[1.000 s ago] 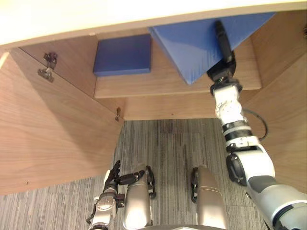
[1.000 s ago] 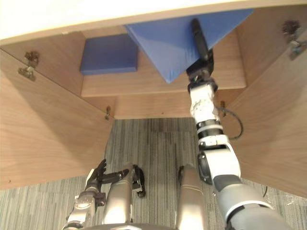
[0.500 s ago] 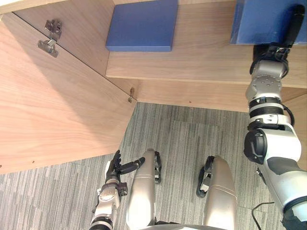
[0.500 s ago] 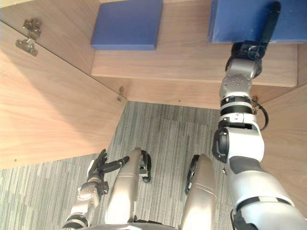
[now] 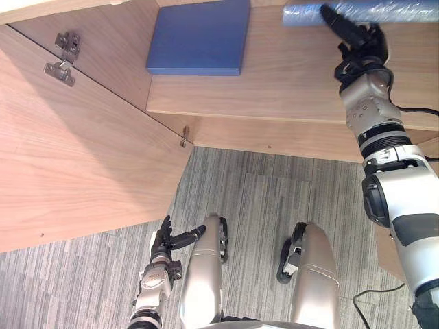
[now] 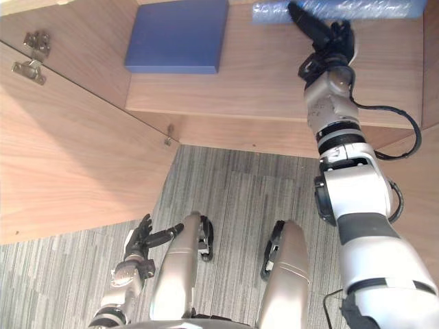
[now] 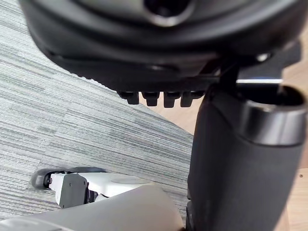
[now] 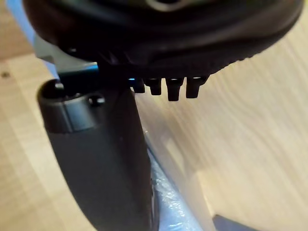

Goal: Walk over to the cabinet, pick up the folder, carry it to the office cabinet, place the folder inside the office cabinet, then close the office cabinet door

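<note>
Left eye view, left to right: the office cabinet door [image 5: 82, 151] is swung wide open with its hinge [image 5: 58, 68] exposed. The left hand [image 5: 163, 241] hangs low over the carpet, well away from the door, fingers [image 7: 159, 98] relaxed and holding nothing. A second blue folder [image 5: 199, 38] lies flat on the shelf [image 5: 274, 89]. The right hand [image 5: 360, 44] is reached deep into the cabinet, up against the folder [image 5: 398, 11], which sits at the back of the same shelf, seen edge-on with a shiny film on it. The right wrist view shows that film [image 8: 173, 202] just past the thumb, but I can't tell if the hand is gripping or has let go. So placement looks nearly done and the door isn't closed yet. Risks: if the thumb is hooked on the film when the arm retracts, it would drag the folder toward the shelf lip or tip it. A folder left overhanging would block the door.
</note>
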